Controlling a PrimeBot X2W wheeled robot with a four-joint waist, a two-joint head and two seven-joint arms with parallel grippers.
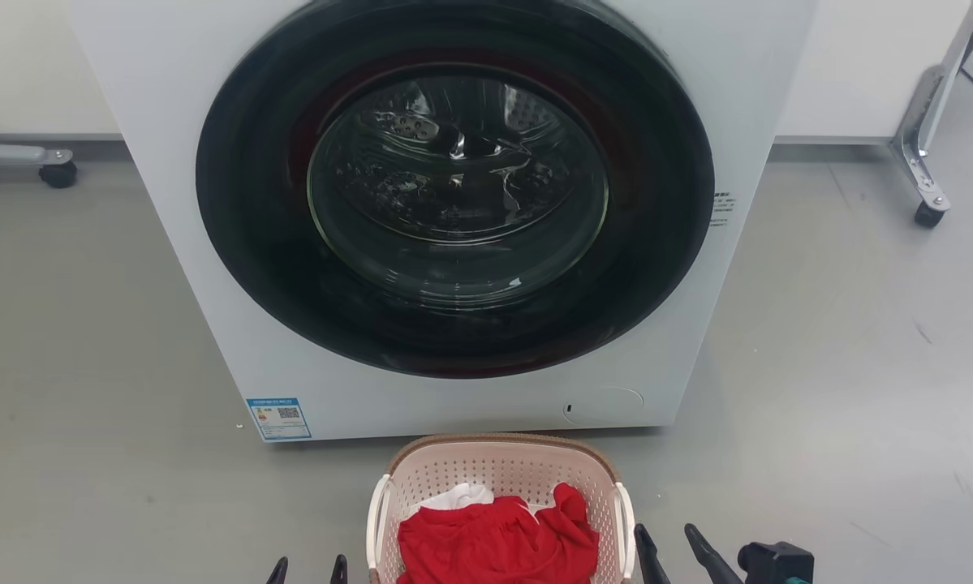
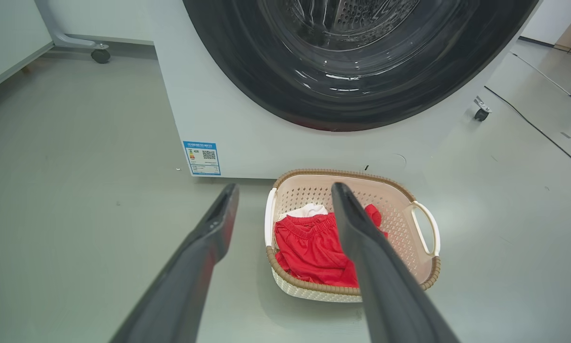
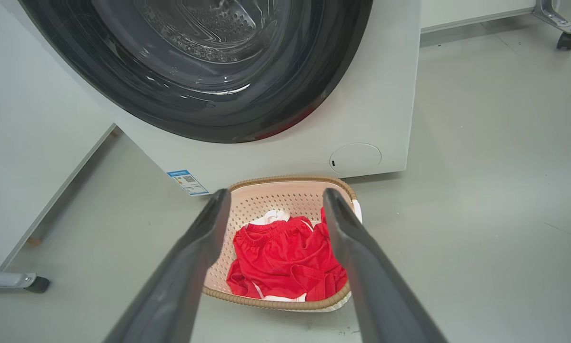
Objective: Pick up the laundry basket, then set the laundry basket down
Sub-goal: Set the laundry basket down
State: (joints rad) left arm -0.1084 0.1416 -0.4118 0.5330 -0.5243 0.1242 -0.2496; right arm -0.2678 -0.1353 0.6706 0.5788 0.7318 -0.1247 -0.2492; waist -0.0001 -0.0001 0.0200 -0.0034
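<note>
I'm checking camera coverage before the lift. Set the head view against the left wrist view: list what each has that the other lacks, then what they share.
Head view's own: the washer door as a whole circle, and the right gripper, open, just right of the laundry basket.
Left wrist view's own: the basket's near rim and the floor in front of it, which the head view's bottom edge cuts off.
Shared: the laundry basket, the red garment lying over a white garment, the blue label, and the open left gripper.
</note>
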